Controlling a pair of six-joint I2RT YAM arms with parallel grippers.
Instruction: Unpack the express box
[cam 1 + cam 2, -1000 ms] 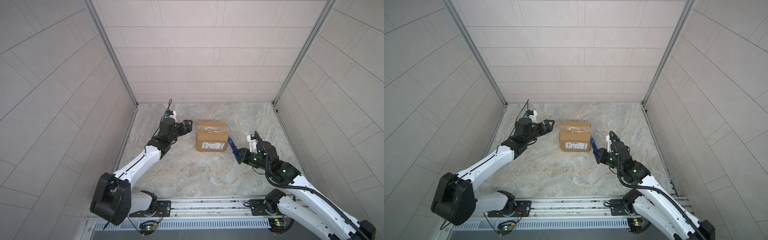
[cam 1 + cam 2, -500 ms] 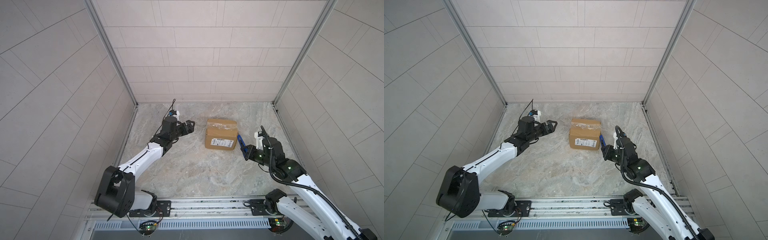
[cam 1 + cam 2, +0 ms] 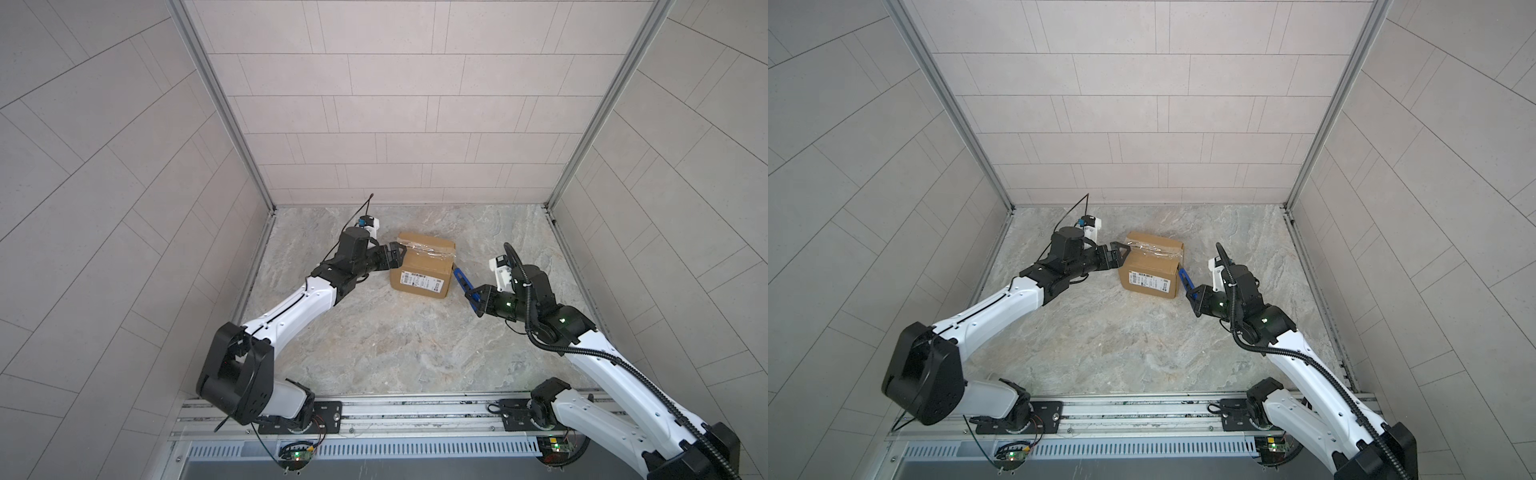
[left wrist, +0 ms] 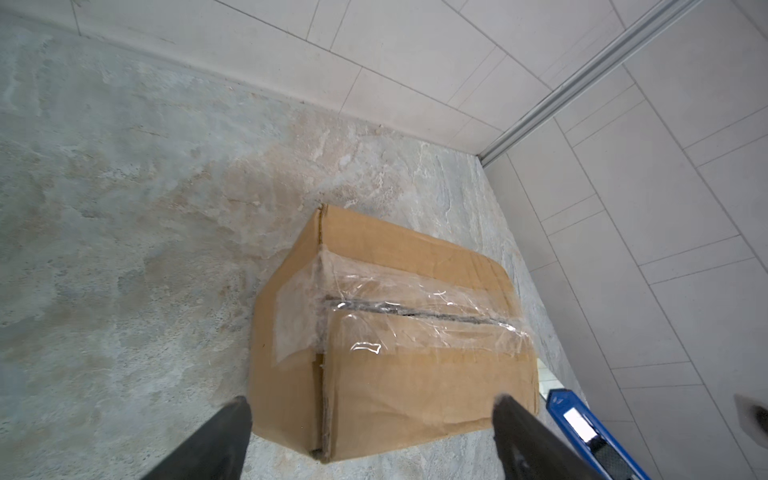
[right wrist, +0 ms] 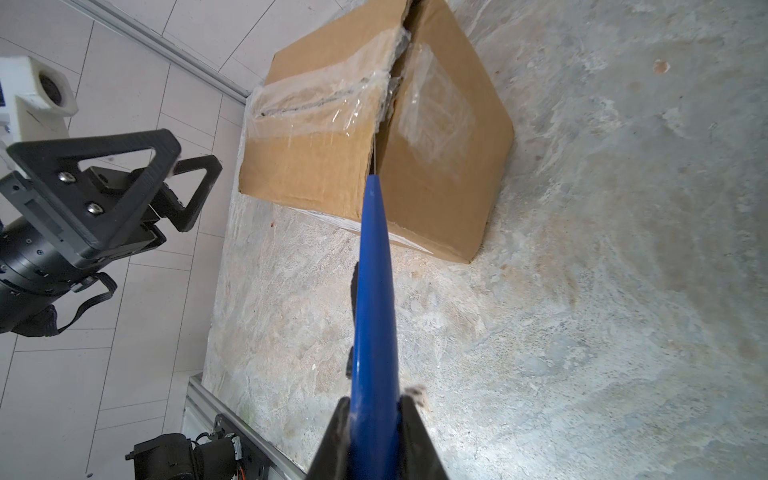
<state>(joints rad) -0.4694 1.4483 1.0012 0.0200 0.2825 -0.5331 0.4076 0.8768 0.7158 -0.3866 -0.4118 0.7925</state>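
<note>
Express box (image 3: 424, 266) closed, contents hidden; L gripper (image 3: 397, 254) apart, R gripper (image 3: 477, 296) clamps cutter (image 3: 462, 279).

- A grey and beige stone-patterned worktop (image 3: 395, 345) is seen, closed in on three sides.
- Pale tiled walls (image 3: 395, 104) with thin dark joints are set at the back and at both sides.
- Two metal corner posts (image 3: 220, 104) are fitted where the back wall meets the side walls.
- A blue utility knife (image 3: 462, 280) is seen slanted above the worktop, right of its middle.
- A metal rail (image 3: 415, 415) is laid along the near edge, with a slotted grille (image 3: 415, 449) just in front of it.
- Two small circuit boards (image 3: 296, 455) with green lights are mounted by the grille.
</note>
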